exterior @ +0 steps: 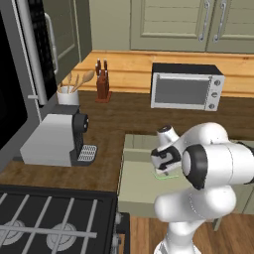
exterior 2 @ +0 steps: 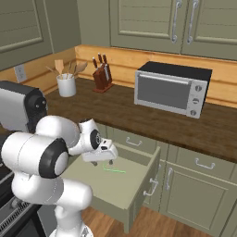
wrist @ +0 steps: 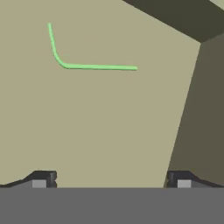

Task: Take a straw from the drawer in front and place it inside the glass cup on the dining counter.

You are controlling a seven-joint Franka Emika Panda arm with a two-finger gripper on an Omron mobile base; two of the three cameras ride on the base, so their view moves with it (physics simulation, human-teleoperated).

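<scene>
The drawer (exterior 2: 139, 187) stands pulled out below the wall counter, its pale green floor (exterior: 136, 186) bare except for the straw. The straw (wrist: 87, 66) is thin, light green and bent like an L. It lies flat on the drawer floor (wrist: 109, 122), also seen as a small green line (exterior 2: 114, 171) (exterior: 165, 176). My gripper (wrist: 111, 179) hangs over the drawer just above the straw (exterior 2: 102, 159) (exterior: 162, 166), open, with nothing between its fingers. The straw lies ahead of the fingertips, apart from them. The glass cup and the dining counter are out of view.
On the dark counter stand a toaster oven (exterior 2: 171, 90), a knife block (exterior 2: 102, 74), a white utensil holder (exterior 2: 66, 85) and a coffee machine (exterior: 57, 139). A stove (exterior: 49, 223) lies to the left. Shut drawers and cabinet doors (exterior 2: 199, 194) flank the open drawer on the right.
</scene>
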